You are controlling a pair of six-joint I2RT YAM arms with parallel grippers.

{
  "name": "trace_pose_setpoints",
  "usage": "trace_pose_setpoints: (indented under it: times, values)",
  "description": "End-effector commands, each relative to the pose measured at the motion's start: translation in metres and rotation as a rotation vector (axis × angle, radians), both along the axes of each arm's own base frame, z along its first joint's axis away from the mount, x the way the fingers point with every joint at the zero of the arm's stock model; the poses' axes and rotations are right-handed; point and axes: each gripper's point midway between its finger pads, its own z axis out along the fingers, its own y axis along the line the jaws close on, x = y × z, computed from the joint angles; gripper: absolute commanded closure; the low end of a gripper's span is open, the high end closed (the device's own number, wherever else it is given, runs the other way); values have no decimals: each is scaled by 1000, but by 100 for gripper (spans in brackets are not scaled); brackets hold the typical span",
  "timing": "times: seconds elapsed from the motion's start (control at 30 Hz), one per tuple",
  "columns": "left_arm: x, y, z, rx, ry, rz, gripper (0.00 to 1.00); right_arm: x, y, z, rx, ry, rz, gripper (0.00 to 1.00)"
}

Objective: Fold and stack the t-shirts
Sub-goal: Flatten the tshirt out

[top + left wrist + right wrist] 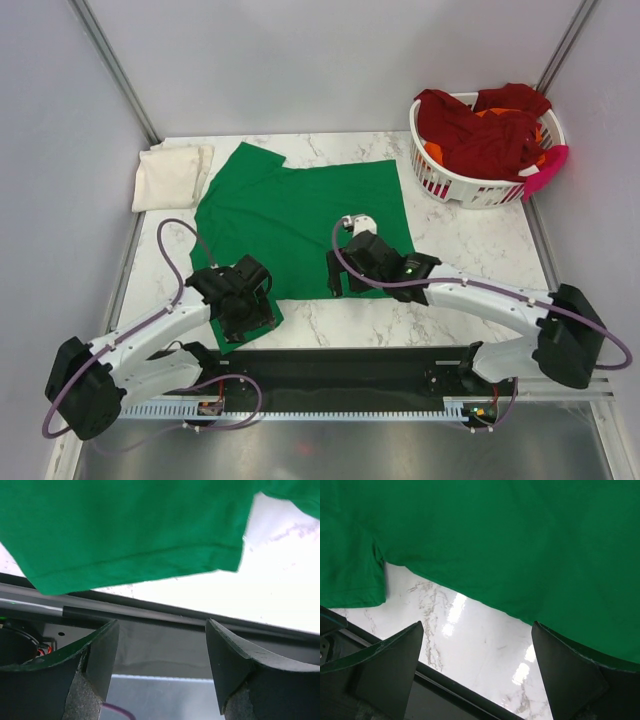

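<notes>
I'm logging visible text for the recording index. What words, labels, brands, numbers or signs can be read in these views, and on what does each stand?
No text can be read in any view.
The green t-shirt, the cream t-shirt and the laundry basket show no print or tag.
No lettering shows on the left arm or the right arm.

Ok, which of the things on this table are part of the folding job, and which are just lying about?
Job: green t-shirt, spread flat; cream t-shirt, at far left; dark red t-shirts and orange t-shirt, heaped in the white laundry basket.
Lying about: the basket itself; pink item at its rim, unclear what.
</notes>
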Motion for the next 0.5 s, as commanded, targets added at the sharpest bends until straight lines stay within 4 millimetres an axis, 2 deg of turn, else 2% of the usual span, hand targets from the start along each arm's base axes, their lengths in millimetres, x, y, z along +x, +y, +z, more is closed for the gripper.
trace_pose_setpoints:
  times: [0.0,0.2,0.3,0.43,0.47]
  values:
    - [17,7,-10,56,-80,175,24,9,-38,12,23,-47,-128,2]
    - [15,25,-25,136,-89,215,26,8,-69,13,17,-54,-164,2]
    - [10,32,-35,170,-72,250,28,8,-73,12,6,-49,-162,2]
    - [15,38,-42,185,-112,273,30,6,-71,7,3,-30,-145,2]
    - [16,39,-44,189,-119,282,35,5,-72,3,-6,-22,-142,2]
